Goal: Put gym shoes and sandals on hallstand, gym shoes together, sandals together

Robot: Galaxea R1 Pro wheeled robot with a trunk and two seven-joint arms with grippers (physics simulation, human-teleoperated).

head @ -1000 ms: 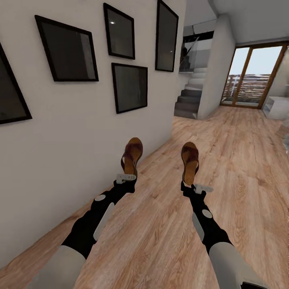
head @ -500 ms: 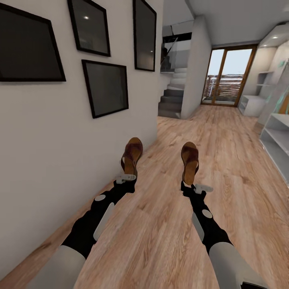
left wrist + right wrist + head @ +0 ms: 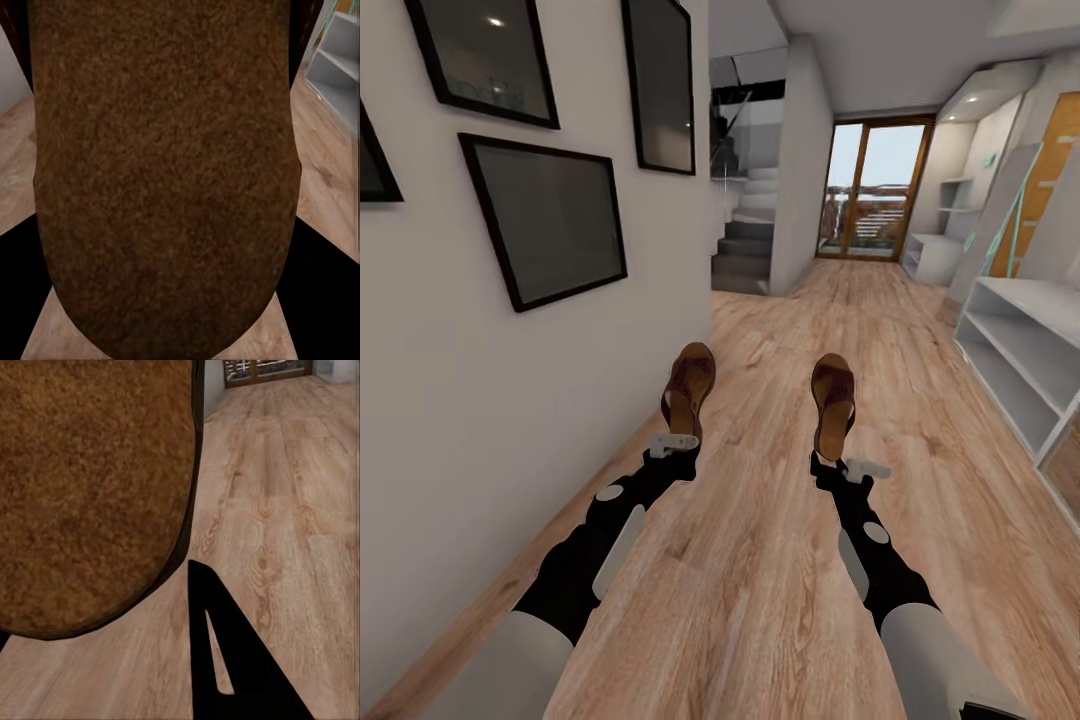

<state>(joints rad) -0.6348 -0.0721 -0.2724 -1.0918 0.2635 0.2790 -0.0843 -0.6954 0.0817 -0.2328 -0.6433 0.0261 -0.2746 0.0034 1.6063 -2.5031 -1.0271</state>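
Sandals: one (image 3: 689, 385) dark brown with a tan insole; the other (image 3: 833, 400) likewise dark brown, its insole orange-tan. Soles at close range (image 3: 165, 172) are mottled brown. Floor (image 3: 760, 560): light brown wood grain. Shoe rack (image 3: 1015, 350): pale grey-white. Arms (image 3: 610, 520): black with white panels. Picture frames (image 3: 545, 220): black.

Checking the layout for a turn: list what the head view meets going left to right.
Framed pictures → sandal in the left gripper → sandal in the right gripper → pale shelf unit.
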